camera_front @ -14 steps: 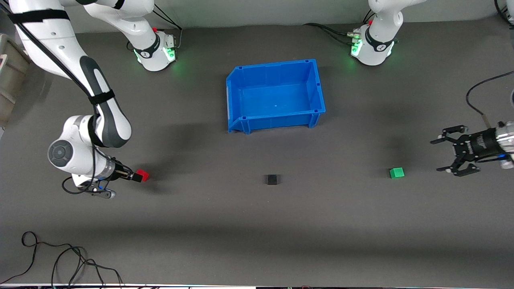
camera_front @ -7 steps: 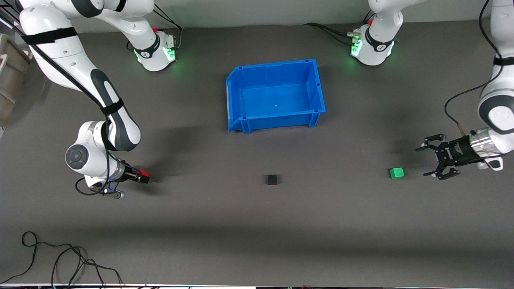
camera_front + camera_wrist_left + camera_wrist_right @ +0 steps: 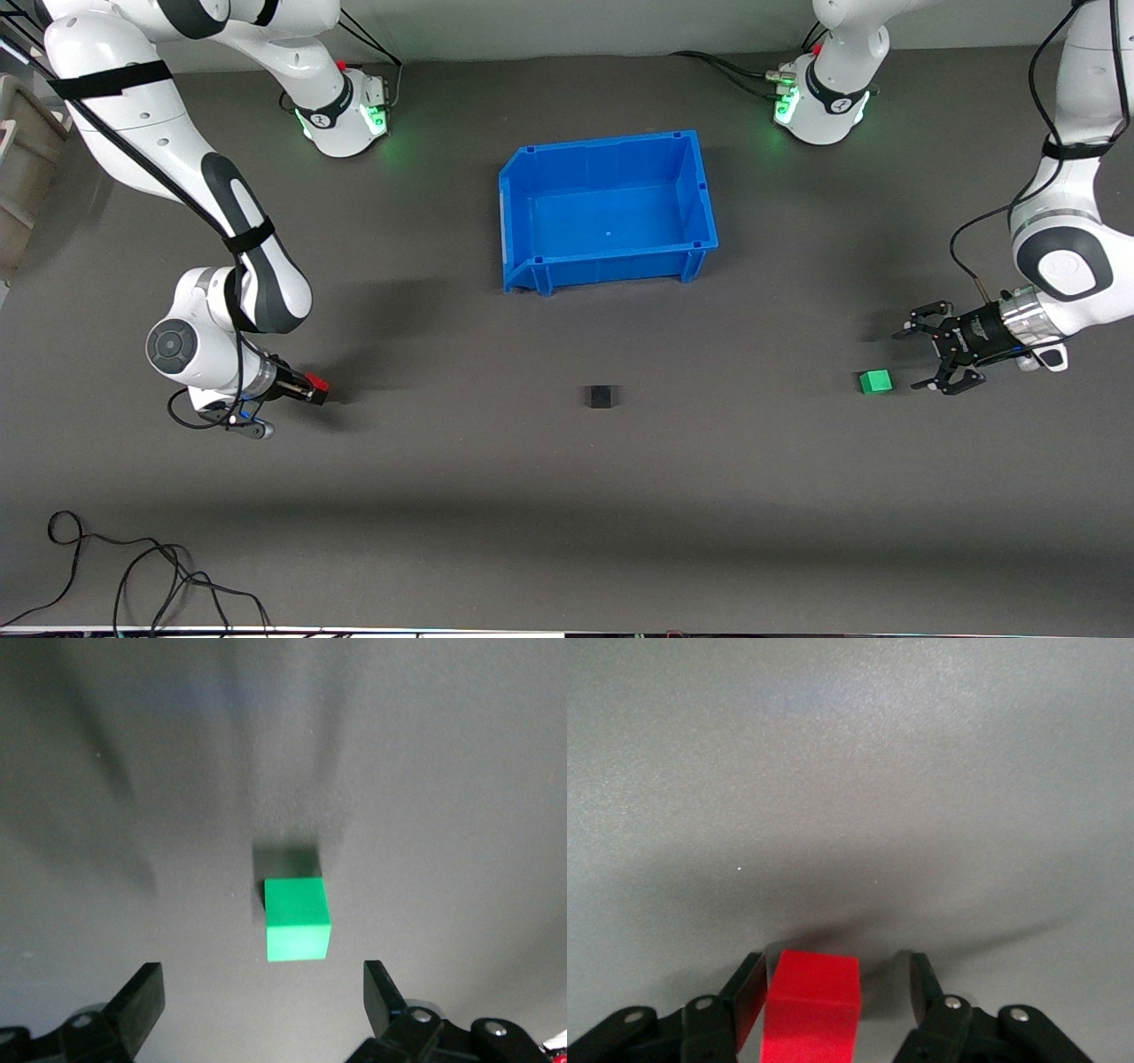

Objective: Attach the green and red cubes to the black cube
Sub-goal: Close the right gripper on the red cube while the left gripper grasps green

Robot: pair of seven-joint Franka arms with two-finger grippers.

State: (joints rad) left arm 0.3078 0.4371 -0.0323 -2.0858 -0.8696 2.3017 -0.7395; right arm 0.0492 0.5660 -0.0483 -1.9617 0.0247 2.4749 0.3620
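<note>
Even, moderately bright overhead light falls on the dark matte worktop [image 3: 567, 496], with no glare on it. Soft, broad shadows spread under both arms, and a wide dim band crosses the worktop near the front camera. Green indicator lights glow at both arm bases. In the left wrist view the green cube [image 3: 297, 918] is fairly sharp and casts a small dark shadow; streaky shadows fan across the surface. The red cube [image 3: 811, 1005] looks slightly soft and saturated.
</note>
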